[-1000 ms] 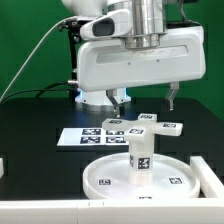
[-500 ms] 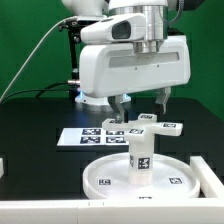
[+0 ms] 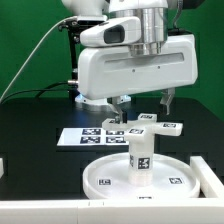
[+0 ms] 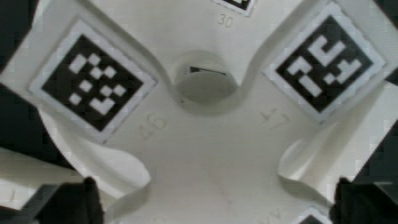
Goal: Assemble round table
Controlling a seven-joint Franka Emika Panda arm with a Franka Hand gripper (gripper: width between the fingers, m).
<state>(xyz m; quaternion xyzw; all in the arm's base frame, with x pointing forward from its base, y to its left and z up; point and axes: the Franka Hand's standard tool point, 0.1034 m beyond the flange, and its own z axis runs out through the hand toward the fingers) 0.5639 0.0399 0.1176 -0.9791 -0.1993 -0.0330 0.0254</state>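
Fingers [image 3: 142, 101] wide apart above cross-shaped foot [image 3: 146, 124]

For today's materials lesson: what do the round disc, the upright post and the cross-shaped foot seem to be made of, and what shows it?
All three look like white plastic, probably.
Round disc: smooth, faintly glossy, with a moulded rim.
Post: same opaque white, with paper-like printed tags.
Cross-shaped foot: matte white, rounded moulded edges and a central hole, seen close in the wrist view.

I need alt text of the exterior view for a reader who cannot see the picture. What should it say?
A white robot gripper hangs open over a white cross-shaped foot lying on top of a short post. The post stands upright on a large round disc; a flat marker board lies to the exterior view's left of the foot.
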